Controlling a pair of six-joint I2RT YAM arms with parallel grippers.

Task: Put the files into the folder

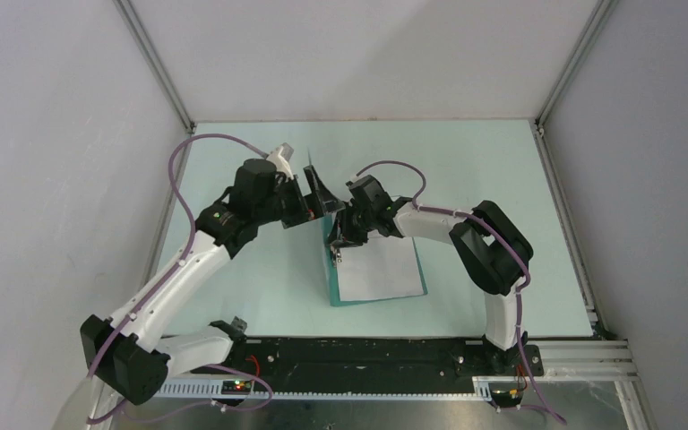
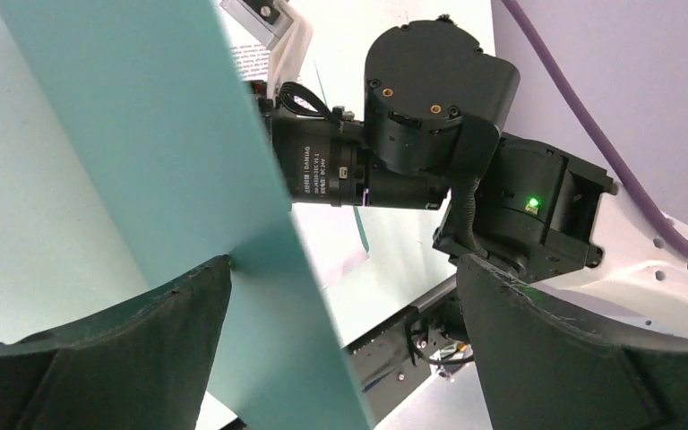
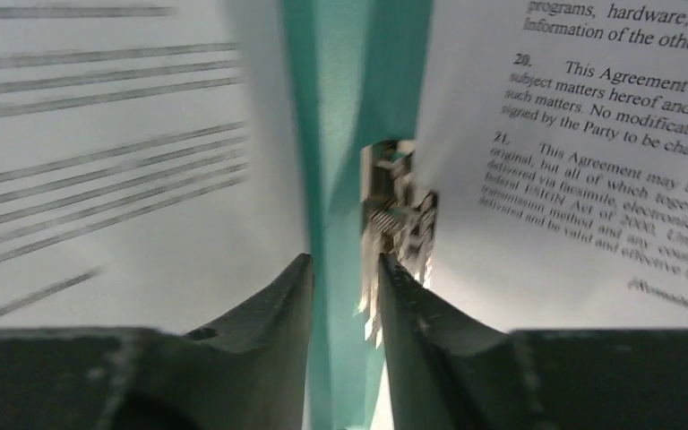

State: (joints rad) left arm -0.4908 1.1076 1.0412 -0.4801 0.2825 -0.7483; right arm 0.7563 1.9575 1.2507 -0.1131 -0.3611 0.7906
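The teal folder (image 1: 376, 302) lies open mid-table with a white file (image 1: 381, 269) on its lower leaf. Its cover (image 2: 143, 134) stands up and leans on the left finger of my left gripper (image 1: 315, 199), whose jaws are wide open (image 2: 342, 262) and grip nothing. My right gripper (image 1: 340, 240) is down at the folder's spine. In the right wrist view its jaws (image 3: 345, 260) stand narrowly parted, with the teal spine (image 3: 340, 107) and the metal clip (image 3: 394, 206) between them. A printed file lies right of the spine (image 3: 591, 179) and a blurred one left of it (image 3: 98, 179).
The pale green table (image 1: 484, 179) is walled by white panels with metal corner posts (image 1: 157, 63). A black rail (image 1: 367, 358) carrying both arm bases runs along the near edge. The right arm's elbow (image 1: 493, 251) rises right of the folder.
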